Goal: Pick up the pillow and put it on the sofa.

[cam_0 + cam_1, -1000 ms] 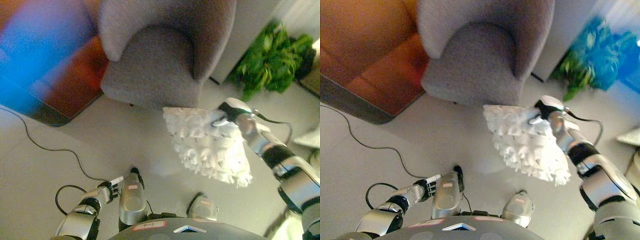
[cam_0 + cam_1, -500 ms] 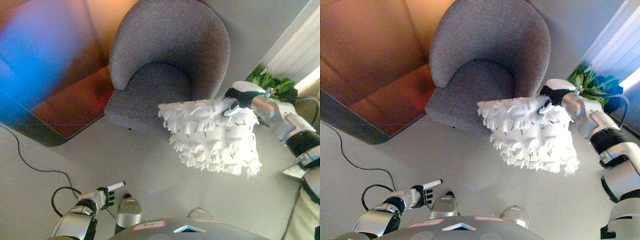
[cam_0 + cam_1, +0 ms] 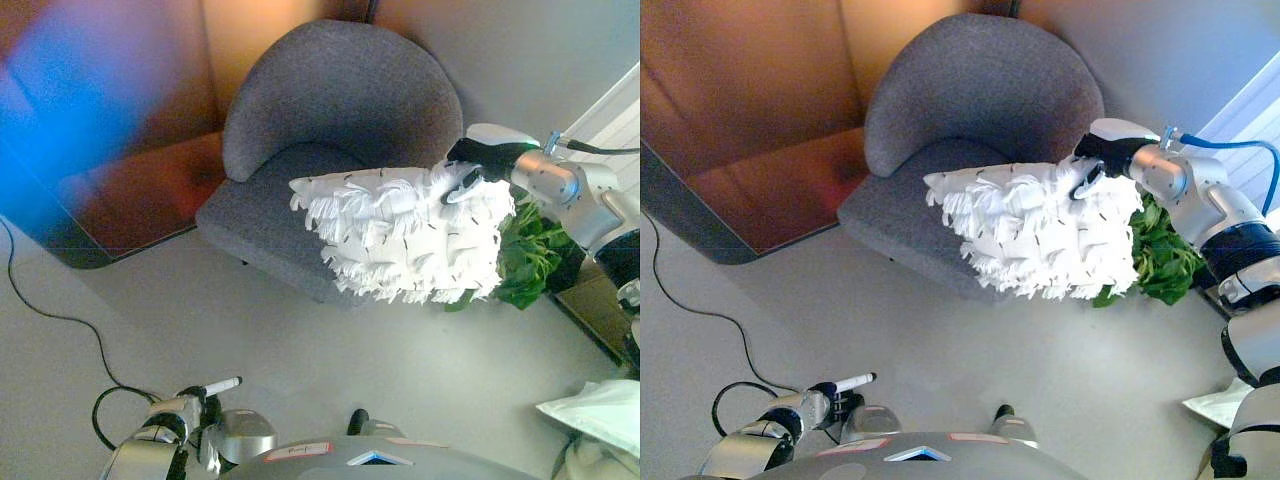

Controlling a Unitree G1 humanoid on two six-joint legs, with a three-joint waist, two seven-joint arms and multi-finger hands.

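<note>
Pillow [image 3: 405,235] is up in the air, mid-right of frame, w/ right hand [image 3: 472,168] pinching its top edge. It hangs just over the sofa [image 3: 330,130] seat's front. Picked up: done. Left to do: set it down. Left hand [image 3: 195,402], bottom left, idle, fingers loose.

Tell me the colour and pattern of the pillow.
The pillow is white, shaggy with tufts and small dark flecks; the right eye view shows it best.
</note>
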